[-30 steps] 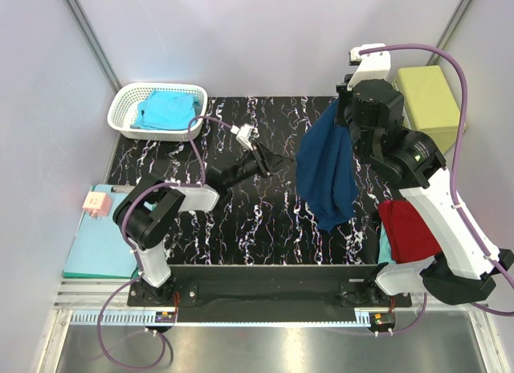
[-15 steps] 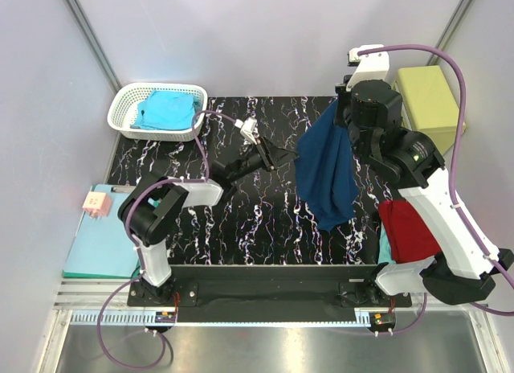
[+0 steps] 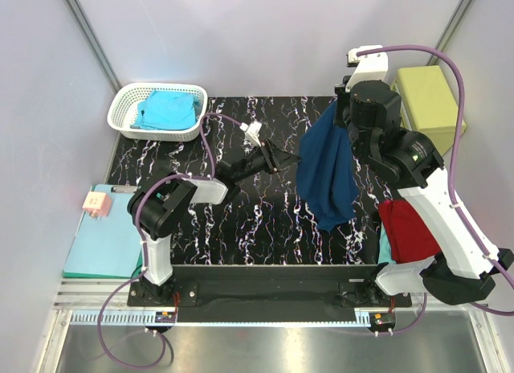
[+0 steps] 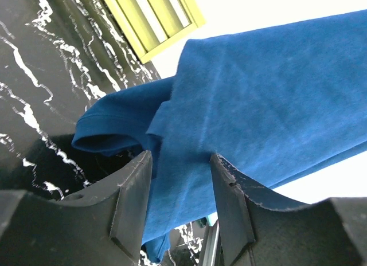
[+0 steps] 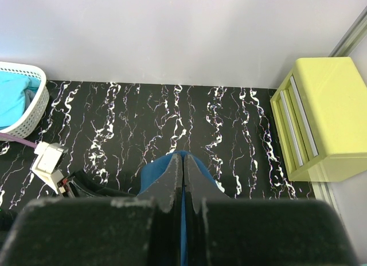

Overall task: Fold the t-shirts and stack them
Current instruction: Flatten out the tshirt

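Black, white-veined surface (image 3: 265, 220) under pale walls, both arms bolted at its near edge.

Above the right half of the surface, hanging in one long drape: navy blue t-shirt (image 3: 328, 176), bunched narrow at the top, wider in the middle, tapering to a point low over the surface. Whether that point touches the surface, cannot tell.

Raised over the far right part of the surface: right gripper (image 5: 182, 163), jaws pressed together on the top bunch of the navy blue t-shirt, blue cloth showing on both sides of the tips.

Stretched across the middle of the surface, aimed rightward at the shirt's left edge: left gripper (image 3: 277, 160), jaws partway apart. Dark fingers (image 4: 133, 203) framing blue cloth in the wrist view, the cloth reaching down into the gap between them; contact impossible to tell.

At the far left corner of the surface: white basket (image 3: 128, 100), turquoise t-shirt (image 3: 167, 109) lying crumpled inside.

At the near right edge of the surface, against the right arm: red t-shirt (image 3: 408, 228).

Beyond the far right corner of the surface: yellow-green drawer box (image 3: 430, 96).

Off the near left side of the surface: teal clipboard (image 3: 92, 248), small pink block (image 3: 97, 202) on its far end.
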Controlling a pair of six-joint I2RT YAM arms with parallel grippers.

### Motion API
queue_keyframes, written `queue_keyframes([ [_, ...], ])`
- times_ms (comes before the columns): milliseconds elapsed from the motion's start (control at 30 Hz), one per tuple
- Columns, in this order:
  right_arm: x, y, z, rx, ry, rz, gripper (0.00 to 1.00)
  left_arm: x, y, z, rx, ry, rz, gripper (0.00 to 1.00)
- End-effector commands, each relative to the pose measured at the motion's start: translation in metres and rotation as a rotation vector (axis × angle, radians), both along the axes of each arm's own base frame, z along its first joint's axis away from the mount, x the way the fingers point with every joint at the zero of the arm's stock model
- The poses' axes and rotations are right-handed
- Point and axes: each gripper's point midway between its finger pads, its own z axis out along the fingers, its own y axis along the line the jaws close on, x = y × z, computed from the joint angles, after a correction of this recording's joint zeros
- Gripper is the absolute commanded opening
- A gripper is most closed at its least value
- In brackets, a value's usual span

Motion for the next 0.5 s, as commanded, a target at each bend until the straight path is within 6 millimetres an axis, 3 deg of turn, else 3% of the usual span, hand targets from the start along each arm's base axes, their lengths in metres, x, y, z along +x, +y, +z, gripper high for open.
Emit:
queue_keyframes([
  [0,-0.004,0.0,0.021,0.056,-0.066,0.012,0.0,-0.001,-0.007,0.041,-0.074,-0.096,-0.036,0.49],
  [300,-0.002,0.002,0.02,0.053,-0.065,0.012,0.0,-0.006,-0.011,0.047,-0.105,-0.09,-0.069,0.48],
  [467,-0.001,0.003,0.017,0.047,-0.06,0.009,0.0,-0.011,-0.011,0.058,-0.121,-0.108,-0.079,0.4],
])
